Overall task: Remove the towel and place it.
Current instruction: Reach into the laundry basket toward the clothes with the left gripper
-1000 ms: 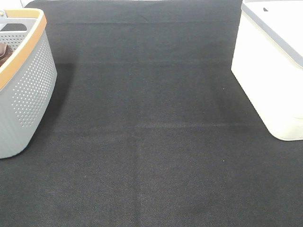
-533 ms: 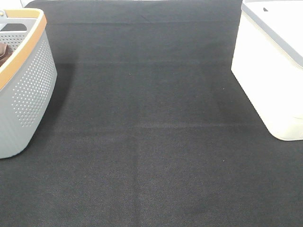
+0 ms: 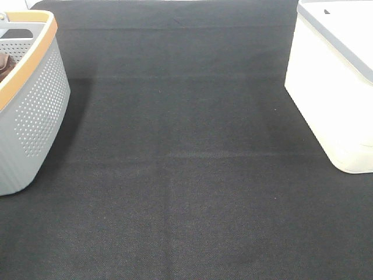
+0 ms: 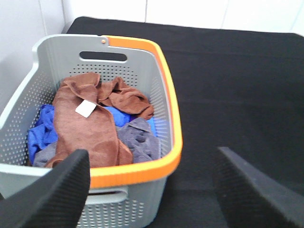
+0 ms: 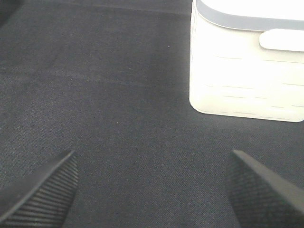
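The reddish-brown towel (image 4: 90, 121) with a small white tag lies crumpled on top of blue and grey cloths inside the grey basket with an orange rim (image 4: 171, 118). In the exterior high view the basket (image 3: 35, 111) stands at the left edge, and a sliver of the towel (image 3: 6, 65) shows inside it. My left gripper (image 4: 152, 192) is open and empty, off the basket's near side and a little above it. My right gripper (image 5: 152, 190) is open and empty above the black mat. Neither gripper shows in the exterior high view.
A white bin with a grey rim (image 3: 332, 87) stands at the right edge of the black mat (image 3: 180, 163); it also shows in the right wrist view (image 5: 247, 61). A white wall lies behind the basket.
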Robot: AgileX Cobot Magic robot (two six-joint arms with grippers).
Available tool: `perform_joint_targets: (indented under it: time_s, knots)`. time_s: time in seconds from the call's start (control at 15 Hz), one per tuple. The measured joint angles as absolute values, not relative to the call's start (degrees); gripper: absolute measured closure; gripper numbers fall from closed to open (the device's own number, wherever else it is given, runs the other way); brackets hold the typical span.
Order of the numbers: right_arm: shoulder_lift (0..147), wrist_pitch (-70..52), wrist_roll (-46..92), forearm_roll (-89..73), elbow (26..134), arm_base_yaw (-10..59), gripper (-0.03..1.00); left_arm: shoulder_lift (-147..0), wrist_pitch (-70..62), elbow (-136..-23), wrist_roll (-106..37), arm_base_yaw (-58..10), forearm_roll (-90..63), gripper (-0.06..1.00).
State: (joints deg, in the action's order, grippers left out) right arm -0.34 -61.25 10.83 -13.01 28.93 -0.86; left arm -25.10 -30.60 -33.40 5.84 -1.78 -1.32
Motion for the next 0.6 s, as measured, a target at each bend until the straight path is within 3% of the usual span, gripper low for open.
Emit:
perform_joint_targets:
  time_s: [0.6]
  knots:
    - [-0.34, -61.25, 10.83, -13.06, 28.93, -0.86, 0.17, -66.35, -37.93, -57.7, 16.56, -1.78, 13.87, 0.25]
